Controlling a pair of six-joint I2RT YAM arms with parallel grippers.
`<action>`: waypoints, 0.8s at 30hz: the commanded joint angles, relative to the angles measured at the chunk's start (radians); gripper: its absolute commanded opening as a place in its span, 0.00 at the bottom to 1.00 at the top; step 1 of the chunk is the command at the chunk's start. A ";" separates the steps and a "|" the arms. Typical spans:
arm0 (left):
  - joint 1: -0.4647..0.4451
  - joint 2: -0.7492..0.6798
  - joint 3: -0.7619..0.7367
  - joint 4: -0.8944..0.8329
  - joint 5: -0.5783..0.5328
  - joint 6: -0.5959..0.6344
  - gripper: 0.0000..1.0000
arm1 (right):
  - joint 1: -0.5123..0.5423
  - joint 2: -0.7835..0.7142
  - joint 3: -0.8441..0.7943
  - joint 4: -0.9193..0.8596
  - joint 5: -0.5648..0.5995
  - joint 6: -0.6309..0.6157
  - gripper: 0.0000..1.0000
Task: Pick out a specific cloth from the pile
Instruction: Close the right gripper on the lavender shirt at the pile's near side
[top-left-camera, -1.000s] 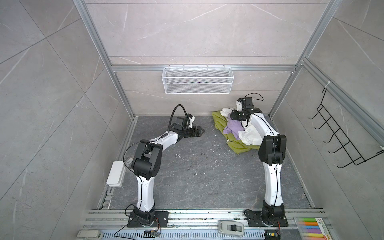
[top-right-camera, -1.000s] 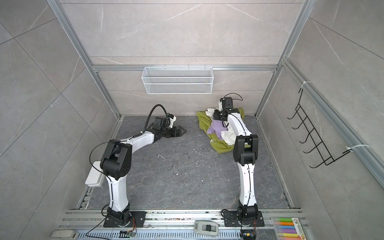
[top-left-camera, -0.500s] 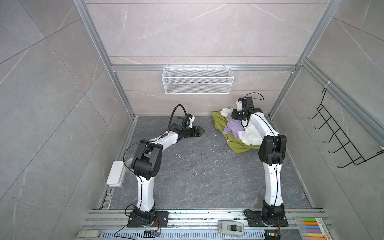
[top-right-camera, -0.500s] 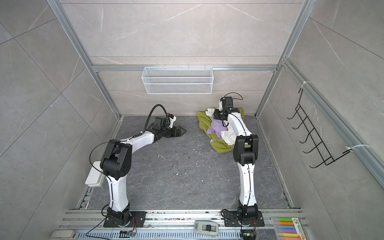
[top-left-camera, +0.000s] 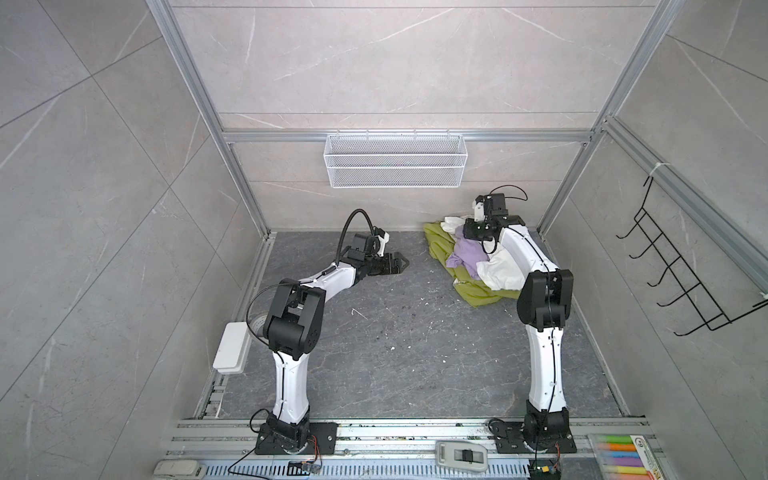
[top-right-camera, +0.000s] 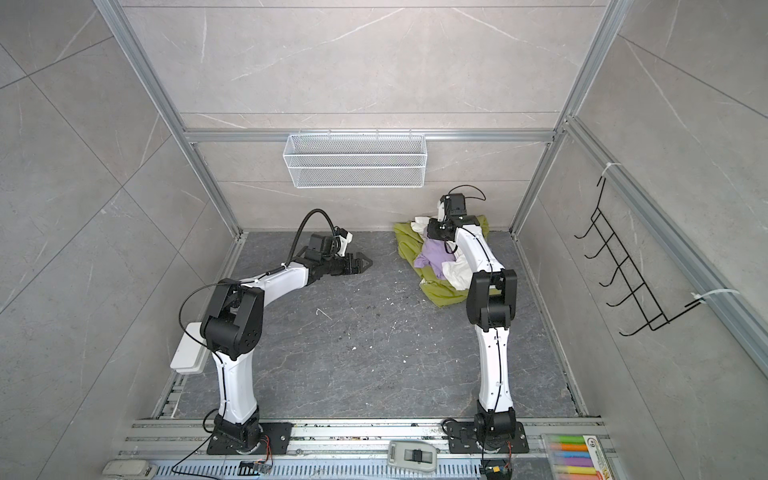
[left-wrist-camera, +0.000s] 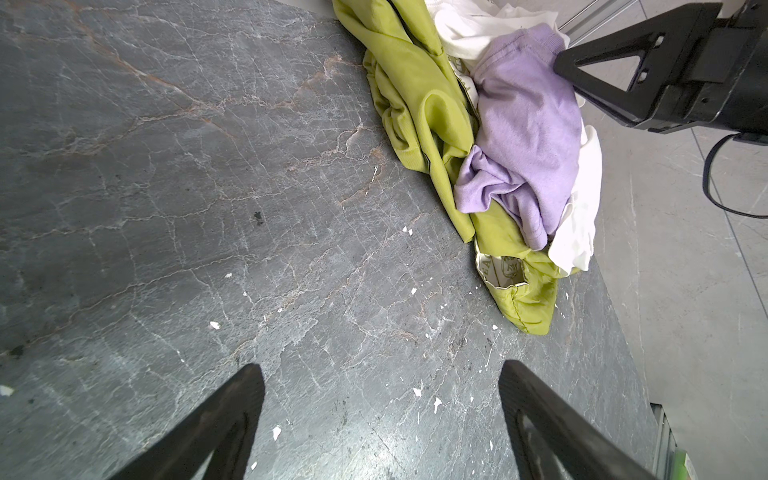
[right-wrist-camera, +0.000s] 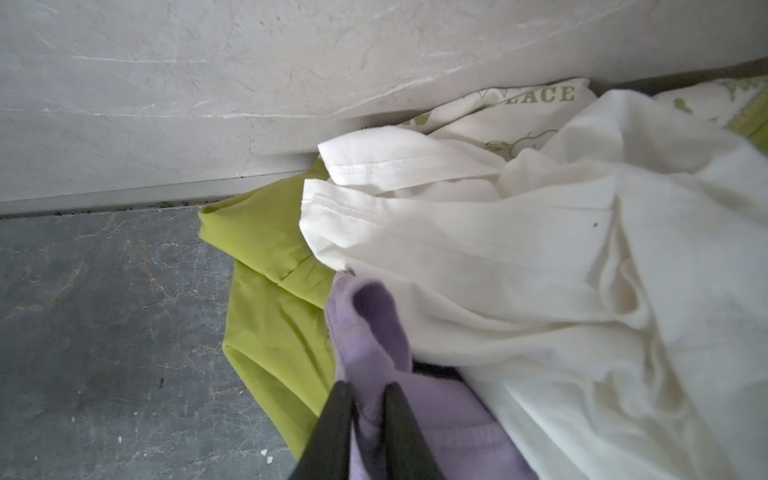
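A: What step are we watching?
B: The right claw (right-wrist-camera: 368, 390) is pinching a fold of the lavender cloth (right-wrist-camera: 376, 332), lying atop the pile (top-left-camera: 478, 293) in the upper right of both top views. The left claw (left-wrist-camera: 379, 365) is hanging open, empty.
A: And next?
B: We are judging it calls for a slow lift, shedding the white cloth (right-wrist-camera: 519, 257).
A: Surroundings?
B: Dark veined bench (top-left-camera: 395, 332), grey tiled walls (top-left-camera: 395, 62), wire basket (top-left-camera: 395, 162).

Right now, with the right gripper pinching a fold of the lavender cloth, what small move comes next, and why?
Probably a slow lift of the right gripper. Its jaws are shut on a fold of the thin lavender cloth, whose rest lies against the white cloth and the olive-green cloth; a gentle lift should free it without dragging them.
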 joint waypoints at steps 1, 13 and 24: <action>0.001 -0.037 0.004 0.020 0.025 0.001 0.91 | 0.006 0.045 0.064 -0.040 0.011 -0.006 0.26; -0.001 -0.031 0.009 0.024 0.018 -0.001 0.92 | 0.007 0.173 0.258 -0.141 -0.027 -0.005 0.24; -0.005 -0.035 -0.006 0.044 0.008 -0.015 0.91 | 0.007 0.129 0.247 -0.140 -0.043 -0.003 0.09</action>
